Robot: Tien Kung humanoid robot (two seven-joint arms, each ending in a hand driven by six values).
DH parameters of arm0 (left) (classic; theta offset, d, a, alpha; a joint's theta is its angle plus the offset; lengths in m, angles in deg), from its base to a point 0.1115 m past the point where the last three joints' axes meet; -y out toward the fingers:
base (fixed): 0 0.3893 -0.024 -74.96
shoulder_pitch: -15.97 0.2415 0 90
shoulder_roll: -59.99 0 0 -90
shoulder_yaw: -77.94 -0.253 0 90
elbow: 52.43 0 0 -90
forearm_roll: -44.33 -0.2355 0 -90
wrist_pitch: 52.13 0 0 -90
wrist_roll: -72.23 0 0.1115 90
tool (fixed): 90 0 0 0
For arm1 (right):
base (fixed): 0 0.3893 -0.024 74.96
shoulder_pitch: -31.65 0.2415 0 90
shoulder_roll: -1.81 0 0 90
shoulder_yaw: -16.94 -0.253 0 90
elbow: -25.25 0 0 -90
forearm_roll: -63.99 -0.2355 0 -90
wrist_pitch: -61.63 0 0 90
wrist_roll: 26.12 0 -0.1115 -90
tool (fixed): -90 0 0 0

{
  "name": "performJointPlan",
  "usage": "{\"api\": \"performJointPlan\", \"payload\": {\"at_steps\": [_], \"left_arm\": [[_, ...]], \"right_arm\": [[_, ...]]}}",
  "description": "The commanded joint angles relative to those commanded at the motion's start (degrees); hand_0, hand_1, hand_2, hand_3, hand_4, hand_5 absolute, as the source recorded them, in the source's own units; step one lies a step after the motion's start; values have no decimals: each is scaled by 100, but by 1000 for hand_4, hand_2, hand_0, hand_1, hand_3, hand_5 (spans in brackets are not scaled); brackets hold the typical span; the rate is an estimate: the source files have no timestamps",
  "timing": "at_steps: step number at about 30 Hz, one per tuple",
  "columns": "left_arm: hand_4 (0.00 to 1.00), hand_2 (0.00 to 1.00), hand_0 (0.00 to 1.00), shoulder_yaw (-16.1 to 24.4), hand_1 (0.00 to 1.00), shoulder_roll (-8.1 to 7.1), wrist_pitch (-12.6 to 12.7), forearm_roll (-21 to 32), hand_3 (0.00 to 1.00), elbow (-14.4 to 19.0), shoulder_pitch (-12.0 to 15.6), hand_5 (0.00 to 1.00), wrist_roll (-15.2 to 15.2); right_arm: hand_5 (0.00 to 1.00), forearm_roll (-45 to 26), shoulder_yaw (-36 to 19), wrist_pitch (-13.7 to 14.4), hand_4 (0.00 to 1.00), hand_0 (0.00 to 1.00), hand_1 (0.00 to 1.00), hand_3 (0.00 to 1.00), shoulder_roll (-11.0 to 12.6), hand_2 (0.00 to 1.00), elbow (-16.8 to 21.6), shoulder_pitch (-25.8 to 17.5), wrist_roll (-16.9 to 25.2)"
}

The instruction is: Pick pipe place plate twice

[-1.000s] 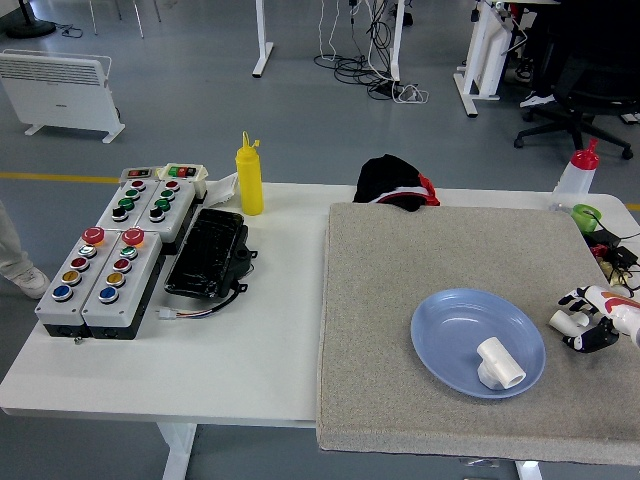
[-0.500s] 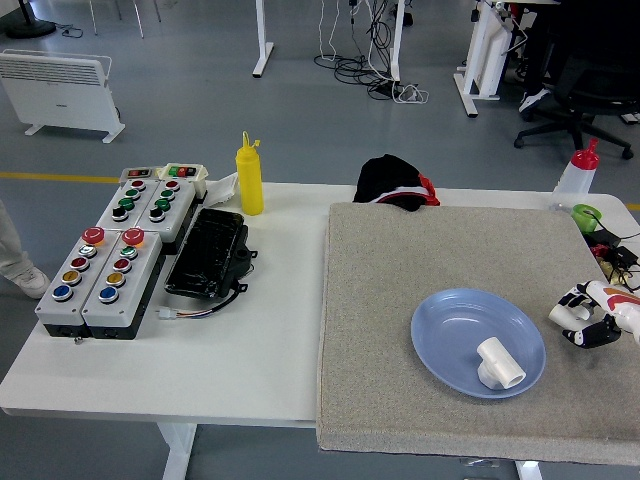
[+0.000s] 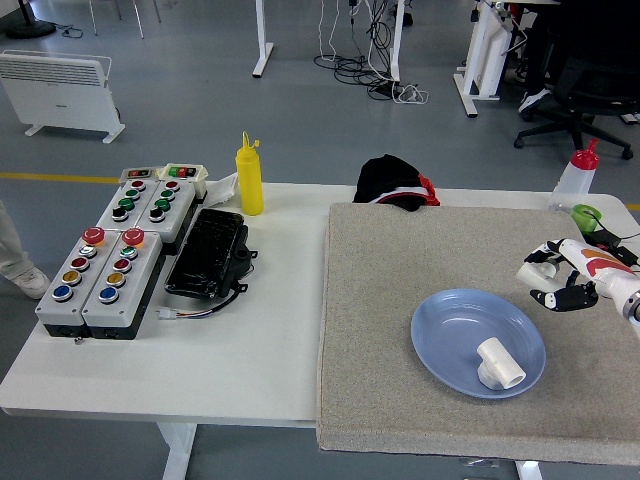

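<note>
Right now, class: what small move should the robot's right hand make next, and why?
Probably carry the white pipe piece left until it is over the blue plate, then lower it. The right hand holds it above the mat, beside the plate, where one pipe fitting already lies.

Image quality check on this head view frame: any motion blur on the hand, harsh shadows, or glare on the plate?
Head view: lighting is even and diffuse; the white pipe fitting casts only a soft shadow on the blue plate, which has some glare near its rim. The right hand is slightly soft, its grip on a white piece hard to resolve; tabletop items are sharp.
</note>
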Motion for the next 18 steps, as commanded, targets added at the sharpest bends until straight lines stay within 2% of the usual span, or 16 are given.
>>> {"api": "performJointPlan", "payload": {"at_steps": [3, 4, 7, 9, 10, 15, 16, 18], "left_arm": [[485, 667, 707, -15, 677, 0, 2, 30, 673, -2, 2, 998, -12], [485, 667, 707, -23, 677, 0, 2, 43, 673, -3, 0, 998, -18], [485, 667, 707, -57, 677, 0, 8, 105, 673, -5, -16, 998, -37], [485, 667, 707, -78, 677, 0, 13, 138, 673, -6, -23, 998, -46], [485, 667, 707, -88, 676, 0, 14, 150, 674, -5, -27, 998, -47], [485, 667, 707, -112, 676, 0, 19, 187, 674, -4, -38, 998, -56], [484, 667, 707, -119, 676, 0, 22, 204, 673, -4, -44, 998, -62], [484, 667, 707, -130, 676, 0, 26, 230, 673, -5, -54, 998, -71]], "right_arm": [[95, -36, 143, -50, 494, 401, 462, 599, 37, 512, 560, 24, -2], [99, -11, 249, -94, 500, 442, 475, 602, 29, 514, 722, 54, -11], [99, 3, 451, -191, 500, 442, 475, 602, -22, 514, 907, 140, -1], [99, 107, 650, -197, 500, 442, 475, 602, -110, 514, 869, 232, 25], [107, 195, 755, -198, 509, 532, 525, 614, -157, 526, 814, 273, 35], [107, 380, 1042, -167, 509, 532, 525, 614, -369, 526, 478, 409, 104], [117, 411, 1062, -183, 525, 631, 591, 656, -409, 569, 411, 435, 94], [117, 446, 1080, -218, 525, 631, 591, 656, -462, 569, 316, 471, 68]]}}
